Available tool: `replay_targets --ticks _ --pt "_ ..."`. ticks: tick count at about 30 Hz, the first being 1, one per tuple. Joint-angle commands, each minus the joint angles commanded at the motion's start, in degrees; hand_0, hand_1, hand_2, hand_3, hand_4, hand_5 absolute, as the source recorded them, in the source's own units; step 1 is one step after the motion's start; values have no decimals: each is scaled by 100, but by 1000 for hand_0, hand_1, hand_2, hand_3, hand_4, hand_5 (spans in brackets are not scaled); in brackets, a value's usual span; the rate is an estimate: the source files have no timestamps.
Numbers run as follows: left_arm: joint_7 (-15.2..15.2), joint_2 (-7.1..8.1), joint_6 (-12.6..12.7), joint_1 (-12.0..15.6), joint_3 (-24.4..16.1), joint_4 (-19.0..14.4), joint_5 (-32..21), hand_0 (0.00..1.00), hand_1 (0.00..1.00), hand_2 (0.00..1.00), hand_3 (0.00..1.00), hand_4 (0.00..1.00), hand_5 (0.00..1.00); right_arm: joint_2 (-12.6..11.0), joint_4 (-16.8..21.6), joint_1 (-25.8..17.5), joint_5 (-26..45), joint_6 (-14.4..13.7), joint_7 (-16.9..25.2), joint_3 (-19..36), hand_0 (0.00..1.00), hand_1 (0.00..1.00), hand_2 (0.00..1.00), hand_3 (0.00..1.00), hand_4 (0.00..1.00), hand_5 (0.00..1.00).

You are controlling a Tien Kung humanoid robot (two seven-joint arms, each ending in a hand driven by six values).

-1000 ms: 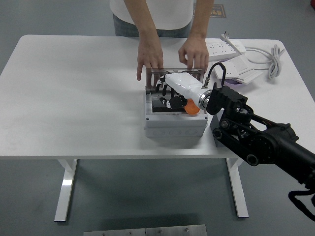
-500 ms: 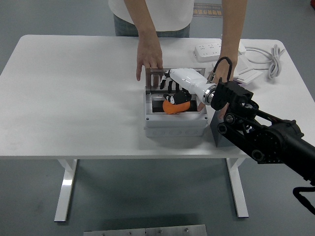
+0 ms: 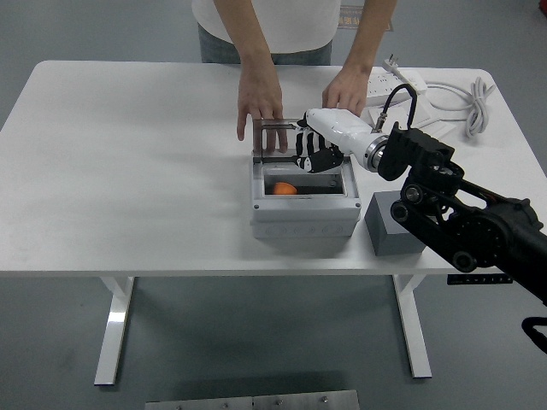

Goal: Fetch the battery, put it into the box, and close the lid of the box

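Observation:
The orange battery (image 3: pixel 285 189) lies inside the open grey box (image 3: pixel 303 219) at the table's middle. The box's clear lid (image 3: pixel 278 137) stands upright at its far side. My right hand (image 3: pixel 313 155), white-backed with black fingers, hovers over the box's far part, just in front of the lid, fingers loosely spread and empty. A person at the far side rests one hand (image 3: pixel 259 99) on the lid's top edge and the other hand (image 3: pixel 345 89) just behind my wrist. My left arm is out of view.
A grey block (image 3: pixel 391 236) sits on the table right of the box, under my forearm. A white power strip (image 3: pixel 395 79) and its cable (image 3: pixel 468 104) lie at the far right. A white and purple item (image 3: pixel 427 128) lies beside them.
My right hand let go of the orange battery, which now lies in the box, and rose toward the lid. The person's hand on the right moved back beside the lid.

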Motion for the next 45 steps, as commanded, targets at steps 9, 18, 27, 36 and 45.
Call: replay_targets --ticks 9,18,27,36,45 --pt "8 -9 -16 3 -8 -5 19 632 698 573 541 500 2 -129 227 122 -129 -2 -40 466 96 209 261 274 537 164" --pt "21 -33 -44 -24 -35 -11 68 632 698 573 541 500 2 -51 -27 202 -186 -694 555 929 114 222 283 296 563 136" --pt "16 -40 -58 -60 -55 -11 105 632 698 573 541 500 2 57 -282 187 -118 -1256 930 1107 158 257 322 351 617 243" --pt "27 -48 -104 -122 -95 -13 191 632 698 573 541 500 2 342 -705 79 -117 -1690 1024 1197 606 381 471 518 756 529" --pt "53 -73 -141 -167 -145 -19 285 632 698 573 541 500 2 527 -961 4 -50 -1898 1089 1185 641 451 530 555 761 583"
